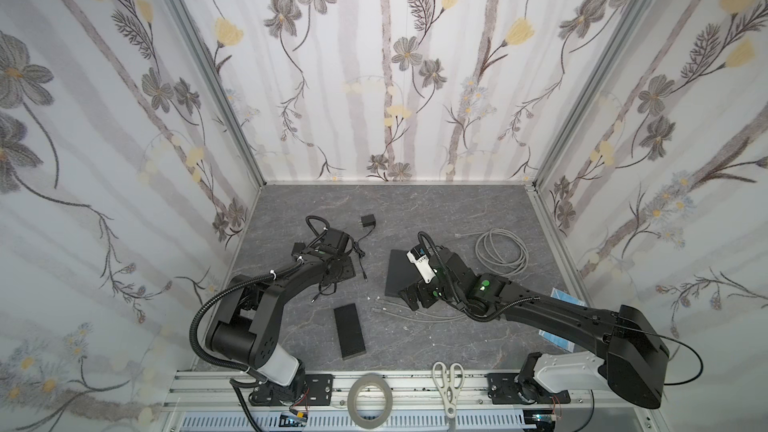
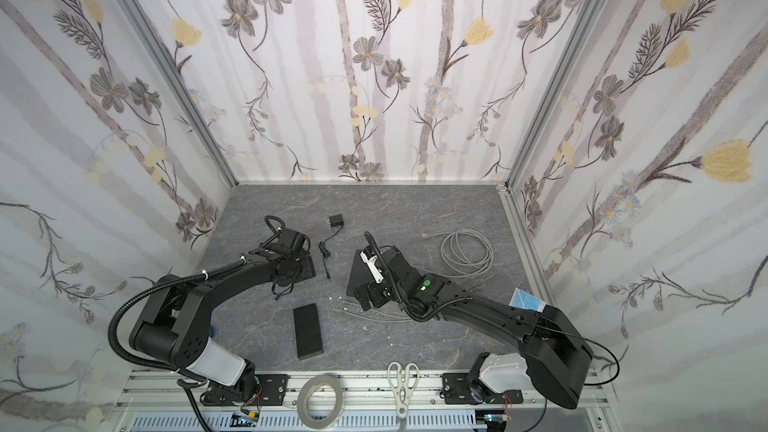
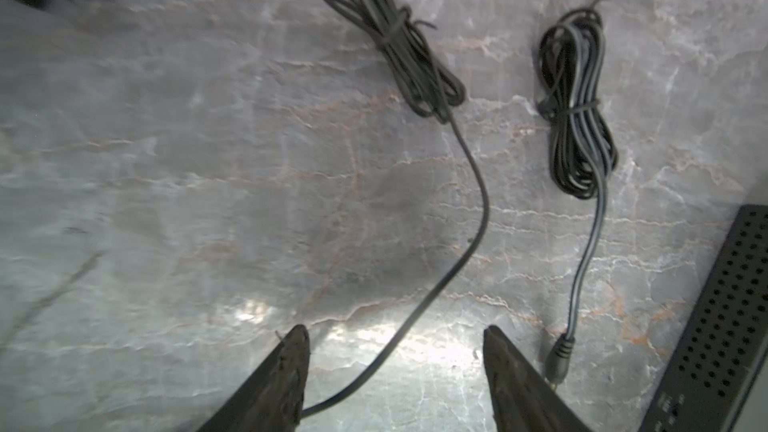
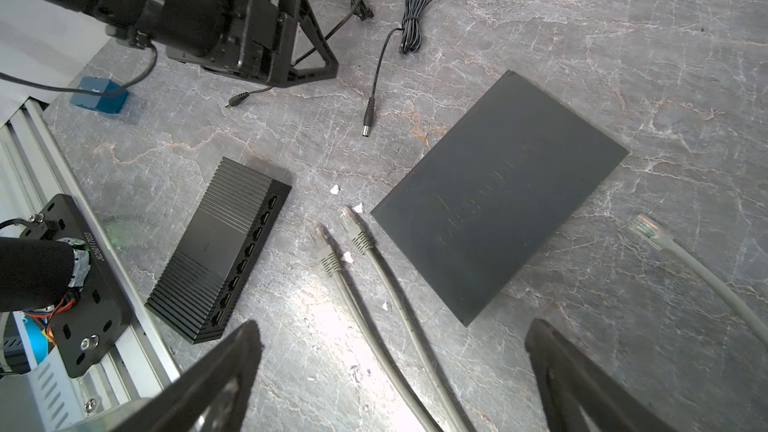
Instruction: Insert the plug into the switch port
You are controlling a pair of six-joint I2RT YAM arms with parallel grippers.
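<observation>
Roughly: grey, veined tabletop (image 4: 623, 35). One flat matte slab (image 4: 498, 197) mid-table. One ribbed black switch (image 4: 220, 251), ports in a row along one long side, near the front edge. Three clear-tipped grey plugs (image 4: 322, 243) — two lie side by side between slab and switch, just ahead of the right gripper (image 4: 392, 330), which is spread wide and empty. Left gripper (image 3: 395, 334) is parted too, with a thin black cord (image 3: 486, 211) lying loose between its fingers.

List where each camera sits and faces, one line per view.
Top views: high over the arm bases, looking down toward the back wall; left arm and right arm show.
Left wrist: on the left arm, looking down at the table and bundled black cables; open left pincer tips show.
Right wrist: on the right arm, looking down at ribbed switch and grey Ethernet plugs; open right pincer tips show.
Shared: both wrist views catch the bundled black cables.
</observation>
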